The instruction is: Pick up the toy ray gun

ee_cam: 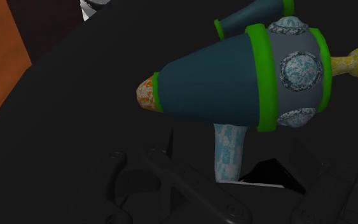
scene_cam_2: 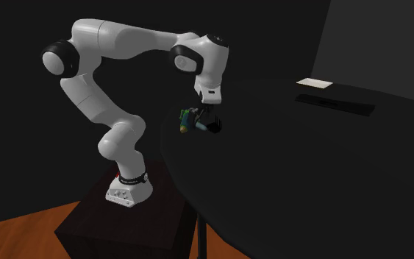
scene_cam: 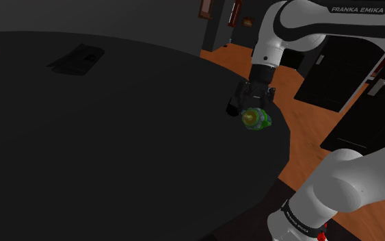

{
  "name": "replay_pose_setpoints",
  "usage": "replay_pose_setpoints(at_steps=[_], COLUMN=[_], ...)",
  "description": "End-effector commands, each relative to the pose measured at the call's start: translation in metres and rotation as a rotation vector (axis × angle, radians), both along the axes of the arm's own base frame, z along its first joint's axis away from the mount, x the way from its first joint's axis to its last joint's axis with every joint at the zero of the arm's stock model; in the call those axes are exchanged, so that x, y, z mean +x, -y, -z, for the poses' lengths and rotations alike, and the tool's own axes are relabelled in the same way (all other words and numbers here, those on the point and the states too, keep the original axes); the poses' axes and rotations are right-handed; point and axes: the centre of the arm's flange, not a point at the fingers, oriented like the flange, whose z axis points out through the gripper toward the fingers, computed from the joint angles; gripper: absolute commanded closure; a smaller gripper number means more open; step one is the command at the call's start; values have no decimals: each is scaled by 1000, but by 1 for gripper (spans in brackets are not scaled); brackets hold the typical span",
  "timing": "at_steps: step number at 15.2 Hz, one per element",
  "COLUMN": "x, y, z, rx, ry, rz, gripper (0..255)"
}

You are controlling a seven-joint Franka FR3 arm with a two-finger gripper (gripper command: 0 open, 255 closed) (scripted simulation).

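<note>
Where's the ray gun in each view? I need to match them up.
Shoulder view: ray gun right of centre, just under the gripper, near the table's right edge.
Second exterior view: left of centre, beside the gripper, at the table's left edge.
Wrist view: close before the gripper, handle toward it.
Shared landmark: orange floor beyond the table edge.

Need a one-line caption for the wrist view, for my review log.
Close-up of the ray gun: dark teal cone, green rings, pale blue handle, against the black table.
</note>
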Motion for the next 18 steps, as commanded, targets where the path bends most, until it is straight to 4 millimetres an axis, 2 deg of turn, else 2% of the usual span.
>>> replay_pose_setpoints(at_steps=[1, 2, 11, 18], x=[0, 0, 0, 0], y=[0, 0, 0, 0], z=[2, 2, 2, -35], rx=[0, 0, 0, 0], ry=[0, 0, 0, 0], rz=[0, 0, 0, 0], gripper=[0, 255, 255, 255])
